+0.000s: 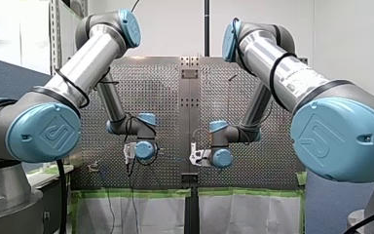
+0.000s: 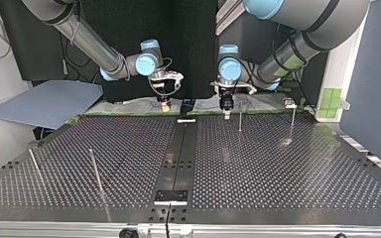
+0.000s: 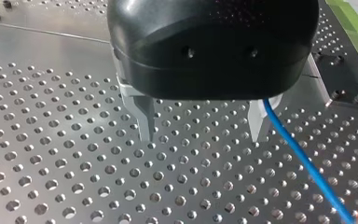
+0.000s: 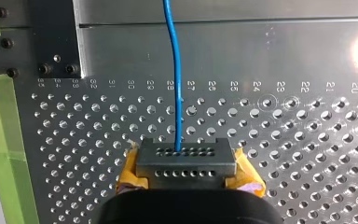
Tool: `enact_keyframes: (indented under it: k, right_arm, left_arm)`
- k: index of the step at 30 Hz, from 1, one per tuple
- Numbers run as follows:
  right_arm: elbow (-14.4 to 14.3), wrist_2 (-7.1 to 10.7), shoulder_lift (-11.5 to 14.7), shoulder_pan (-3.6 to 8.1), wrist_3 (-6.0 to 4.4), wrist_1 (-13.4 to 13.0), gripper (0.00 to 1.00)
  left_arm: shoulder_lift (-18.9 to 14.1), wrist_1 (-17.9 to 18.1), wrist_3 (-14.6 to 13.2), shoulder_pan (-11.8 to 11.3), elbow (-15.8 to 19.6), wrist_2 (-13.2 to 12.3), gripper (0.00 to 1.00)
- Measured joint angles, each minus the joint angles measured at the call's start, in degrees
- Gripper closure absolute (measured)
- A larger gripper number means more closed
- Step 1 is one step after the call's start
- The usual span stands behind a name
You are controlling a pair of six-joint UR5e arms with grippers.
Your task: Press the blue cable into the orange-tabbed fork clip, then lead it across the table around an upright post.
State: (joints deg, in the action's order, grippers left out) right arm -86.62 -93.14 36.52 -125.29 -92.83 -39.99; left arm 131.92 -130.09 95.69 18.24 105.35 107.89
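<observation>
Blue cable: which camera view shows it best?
Right wrist view: the blue cable runs clear and straight ahead from my right end effector. The left wrist view shows only a stretch beside my left end effector. The front and top views do not show it clearly.

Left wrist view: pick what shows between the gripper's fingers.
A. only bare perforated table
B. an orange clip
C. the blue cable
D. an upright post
A: my left gripper stands open over the bare table, and the blue cable runs past the outer side of one finger, not through the gap.
</observation>
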Motion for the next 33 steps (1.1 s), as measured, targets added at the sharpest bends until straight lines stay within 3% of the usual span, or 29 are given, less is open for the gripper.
enact_keyframes:
  k: [9,31,33]
  right_arm:
    - [0.00,0.05,0.00,-0.02,-0.02,0.01,1.00]
    - [-0.01,0.32,-0.01,0.00,-0.05,0.25,1.00]
    - [0.00,0.32,-0.02,0.01,-0.04,0.26,1.00]
  left_arm:
    - [3.32,-0.62,-0.21,0.25,-1.27,0.73,0.00]
    - [3.60,-2.68,-1.91,0.24,-2.90,2.99,0.00]
    - [3.58,-2.76,-2.24,0.28,-2.90,3.92,0.06]
